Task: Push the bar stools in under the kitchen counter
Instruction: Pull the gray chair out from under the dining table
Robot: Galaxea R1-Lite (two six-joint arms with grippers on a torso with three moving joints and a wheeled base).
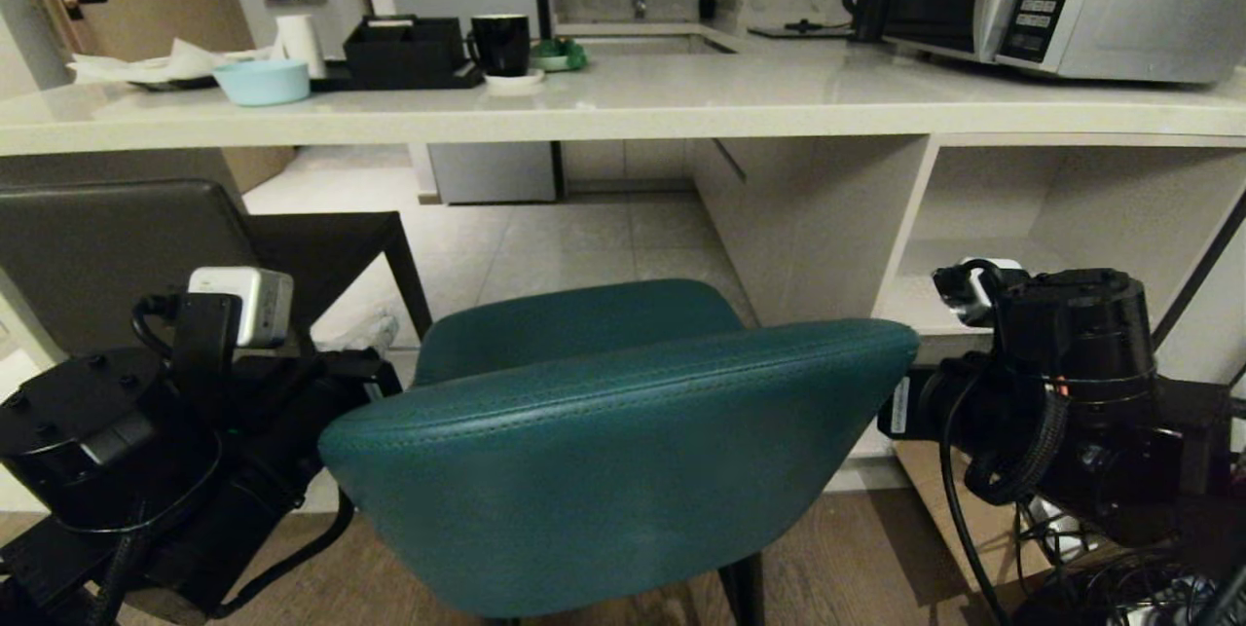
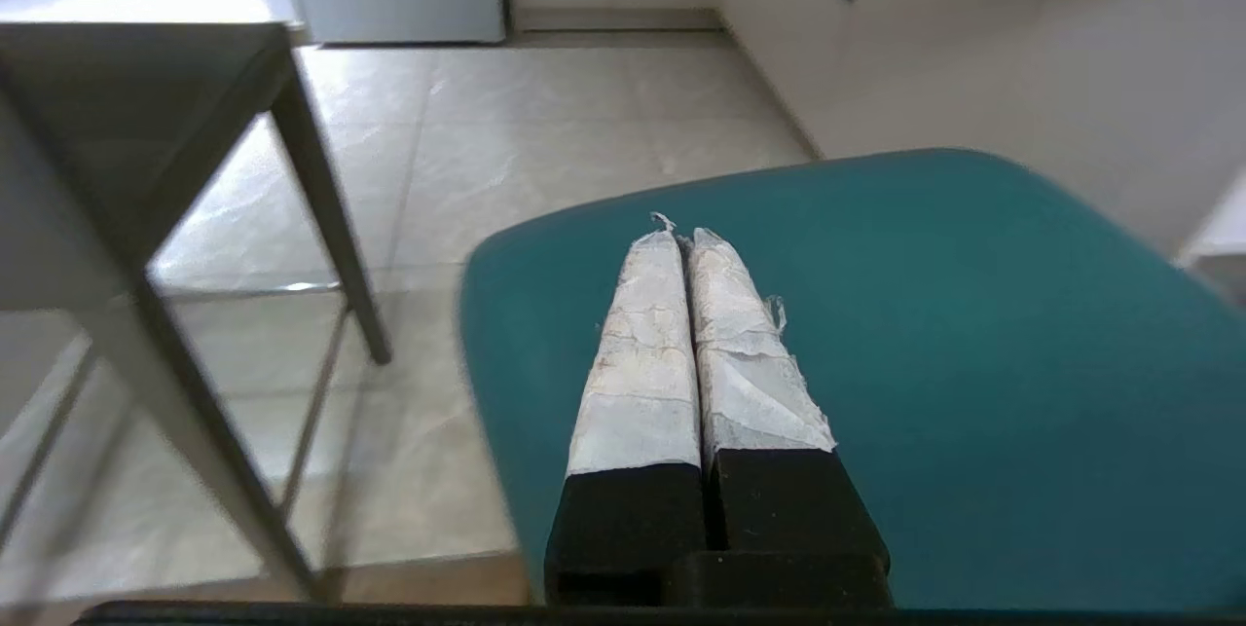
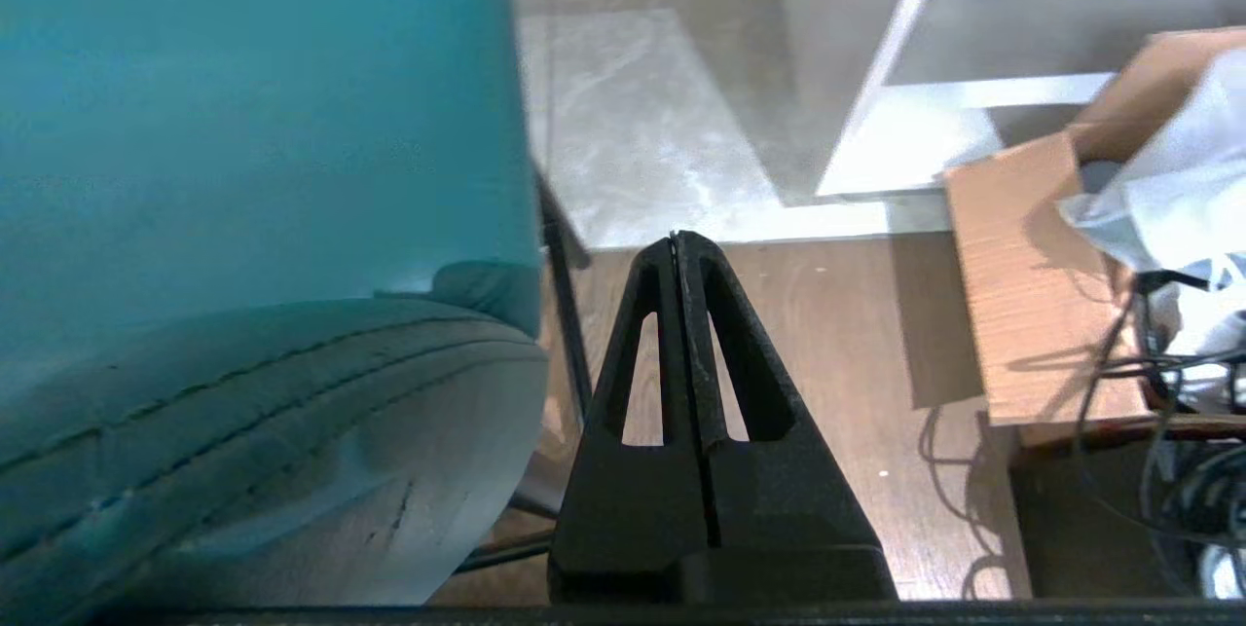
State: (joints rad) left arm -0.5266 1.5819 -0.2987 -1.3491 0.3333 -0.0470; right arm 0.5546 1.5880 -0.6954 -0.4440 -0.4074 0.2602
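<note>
Teal stool [image 1: 623, 431] sits just short of the tabletop [image 1: 623, 105], seat not yet under. Left hand [image 2: 681, 241], fingers pressed together, hovers over the seat; right hand [image 3: 678, 241], also together, hangs beside the stool's right flank. Best w/ both hands level on the backrest, pushing straight. Open tile ahead; grey stool [image 1: 146, 256] close on the left, side panel [image 1: 808, 217] on the right.

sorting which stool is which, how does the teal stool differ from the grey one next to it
The teal stool has a curved, rounded back; the dark grey stool has a flat, rectangular one. The teal stool stands centre, directly ahead; the grey stool stands off to the left. The teal seat looks rounded, the grey seat square-cornered. Both face the kitchen counter, backs toward the camera.
</note>
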